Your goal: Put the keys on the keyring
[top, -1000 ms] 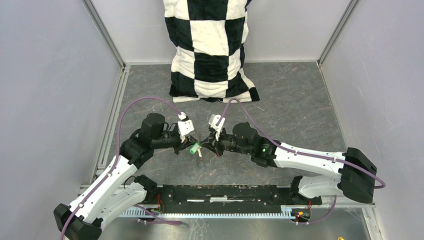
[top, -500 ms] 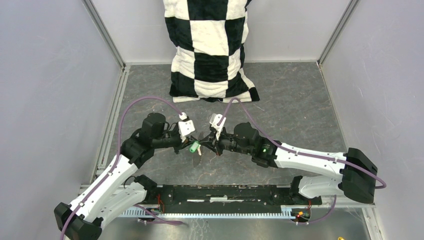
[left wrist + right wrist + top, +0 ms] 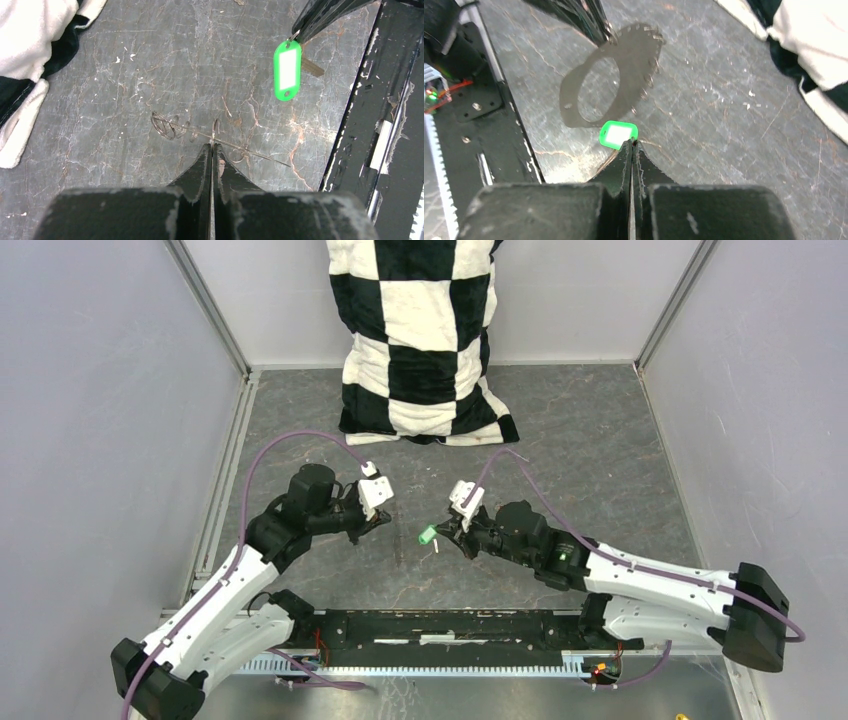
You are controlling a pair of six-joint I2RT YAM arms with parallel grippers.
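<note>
The keyring (image 3: 250, 152), a flat grey metal plate with a large hole, sits pinched in our closed left claw (image 3: 212, 146), off the surface. To its right, our right claw (image 3: 631, 142) clamps the green key (image 3: 618, 135) by one end. We judge both light and slippery.

Dark grey marbled tabletop (image 3: 590, 440) fills the middle, veined with pale cracks and flecked with white scuffs in the wrist views. Pale lavender-grey walls box it in: left wall (image 3: 100, 390), back wall (image 3: 580, 290), right wall (image 3: 780, 370). Aluminium posts (image 3: 205, 305) rise at both far corners. At the middle of the far edge a black-and-white checkered cushion (image 3: 425, 330) leans against the back wall. A white channel (image 3: 225, 470) runs along the left edge, and a scratched black rail (image 3: 450, 625) spans the near edge. The light is even and soft.
</note>
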